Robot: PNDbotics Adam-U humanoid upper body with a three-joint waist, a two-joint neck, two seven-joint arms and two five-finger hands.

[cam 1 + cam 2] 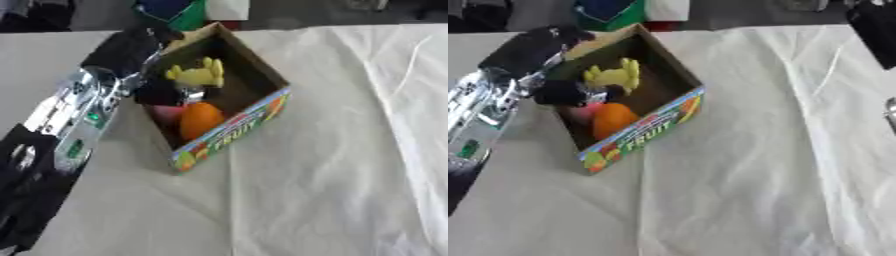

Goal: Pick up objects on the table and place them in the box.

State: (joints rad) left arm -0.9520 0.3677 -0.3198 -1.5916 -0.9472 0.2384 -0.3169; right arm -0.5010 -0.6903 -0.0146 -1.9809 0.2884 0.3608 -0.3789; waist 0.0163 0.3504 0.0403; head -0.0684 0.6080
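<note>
Right now the left hand (162,90) sits at the near-left wall of the box (254,117), reaching in from the left side of the counter (332,175). Its fingers dip inside the box, dark against the contents, and whether they are spread or closed on something cannot be told; they are too blurred against the things below them. The silver and black forearm runs diagonally from the lower left corner up to the box, wrist bent so that the hand points down and inward.

Inside the box lie a yellow toy (199,74) toward the far end, an orange ball (201,119) toward the near end, and a pink thing (166,112) just beside the orange ball on its left. The yellow toy lies just beyond the fingers, the orange ball and pink thing just below and nearer than them. All of these already lie in the box, whose long axis runs from the near left toward the far right, with its printed front wall facing the camera.

No loose object shows on the white cloth around the box, so the task looks nearly done. A dark part of the right arm (877,30) shows only at the upper right corner in the right eye view, well apart from the box; the left hand is the nearer one by far.
</note>
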